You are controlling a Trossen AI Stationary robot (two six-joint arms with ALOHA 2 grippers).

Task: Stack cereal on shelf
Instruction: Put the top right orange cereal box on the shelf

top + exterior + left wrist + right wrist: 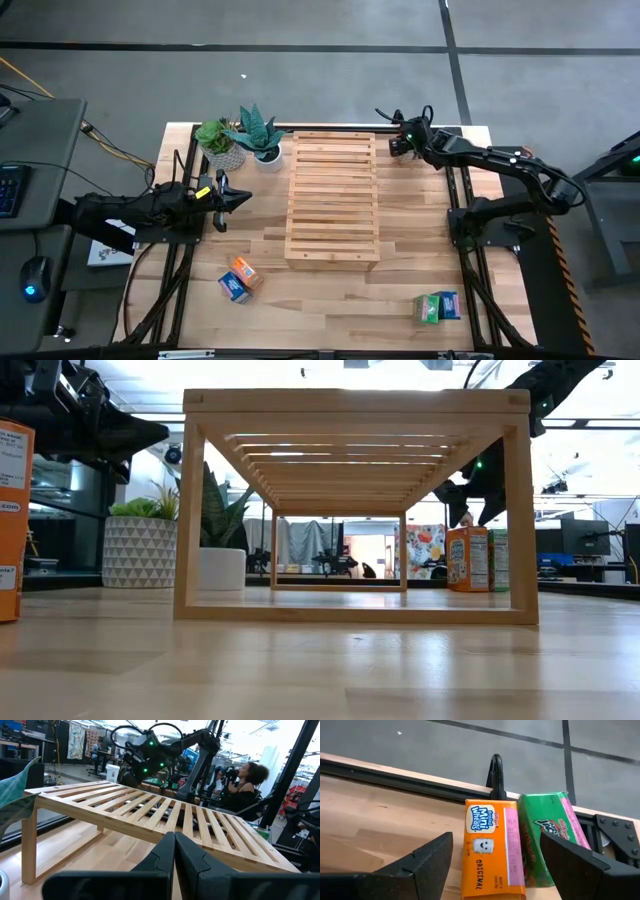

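Shelf (332,200): pale bare wood slats, matt. Table (400,290): smooth wood with a slight sheen. Cereal (492,850) between right gripper (502,862) fingers: printed card, semi-gloss. Fingers (427,857): matt black plastic.

Shelf (332,200): pale wood rack of parallel slats on four corner legs, upright at the table's centre, long axis running 12 to 6 o'clock. Nothing rests on its top.

Orange box (492,851) and green box (551,838): standing upright side by side, touching, at the table's far edge toward 1 o'clock of the shelf; the orange one bears a "Mini Wheats Original" label.

Orange-and-blue boxes (239,279): two small boxes together, toward 7 o'clock of the shelf, near the front edge.

Green-and-blue boxes (437,307): two small boxes together, toward 5 o'clock, near the front edge.
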